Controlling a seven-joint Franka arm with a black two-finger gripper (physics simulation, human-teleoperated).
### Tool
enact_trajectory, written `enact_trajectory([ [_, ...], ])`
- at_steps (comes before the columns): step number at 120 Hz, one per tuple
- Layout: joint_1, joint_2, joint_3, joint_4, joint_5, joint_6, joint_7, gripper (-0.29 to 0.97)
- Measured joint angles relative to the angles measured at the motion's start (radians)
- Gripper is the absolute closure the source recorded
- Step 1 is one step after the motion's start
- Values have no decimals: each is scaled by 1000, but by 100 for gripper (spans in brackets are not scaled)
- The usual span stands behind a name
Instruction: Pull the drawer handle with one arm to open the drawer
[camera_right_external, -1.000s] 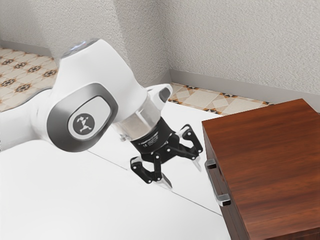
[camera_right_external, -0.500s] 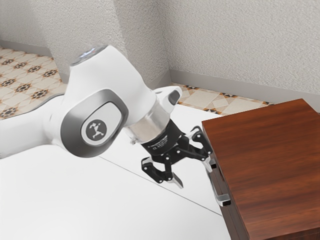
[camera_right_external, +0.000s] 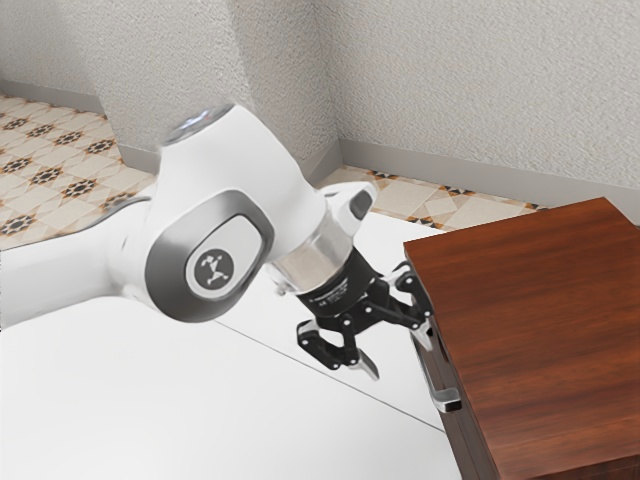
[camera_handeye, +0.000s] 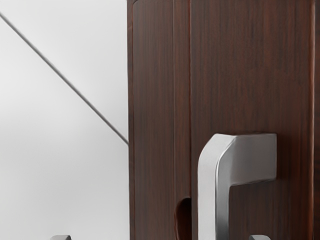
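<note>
While agape, gripper (camera_right_external: 402, 357) beside handle (camera_right_external: 441, 390).

Handle (camera_right_external: 441, 388) upper end hidden behind gripper (camera_right_external: 398, 352); contact perhaps, cannot tell.

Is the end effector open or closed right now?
Open: the end effector shows its fingers spread apart near the drawer handle in the exterior view.

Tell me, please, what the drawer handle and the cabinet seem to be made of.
The handle looks like brushed metal: grey, satin sheen along its edges. The cabinet looks like dark reddish wood or veneer, with fine grain lines and slight gloss; I cannot tell which.
</note>
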Motion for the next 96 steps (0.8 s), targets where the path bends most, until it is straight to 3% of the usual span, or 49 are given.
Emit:
enact_trajectory([
  [96,-1,23,2,-18,-28,23,14,29],
])
